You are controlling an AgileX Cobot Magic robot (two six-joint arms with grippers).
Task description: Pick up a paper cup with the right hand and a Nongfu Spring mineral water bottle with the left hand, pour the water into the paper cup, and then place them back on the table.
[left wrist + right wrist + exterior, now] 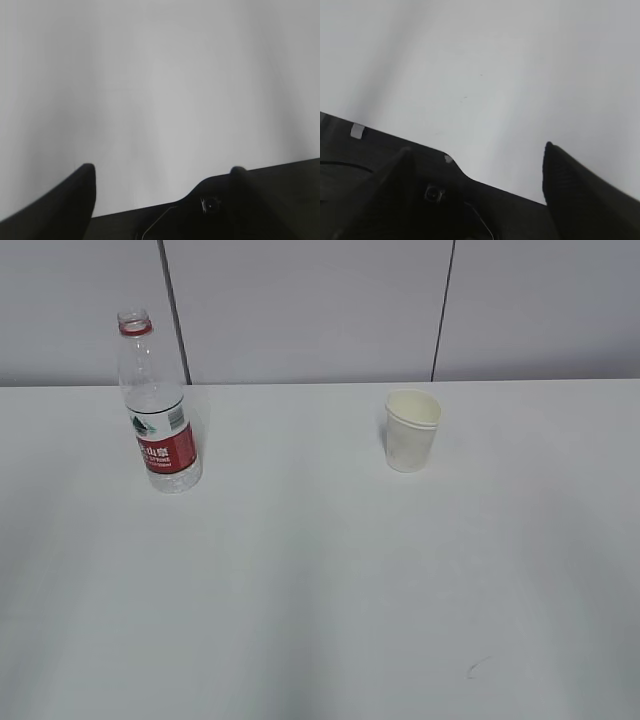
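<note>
A faint scuff mark (478, 668) is seen nearest on the white counter (320, 580). In the wrist views, the left pincer (162, 172) and right pincer (477, 152) are each shown spread wide, with nothing held. Farther back, one paper cup (412, 430), double-rimmed, stands upright at right; well apart at left stands one uncapped bottle (157, 405), whose red label's writing is too small to be read.

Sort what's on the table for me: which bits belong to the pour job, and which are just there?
Job:
- Nongfu Spring mineral water bottle, upright, uncapped, far left
- paper cup, upright, far right
- left pincer, open
- right pincer, open

Just there:
- scuff mark on the table
</note>
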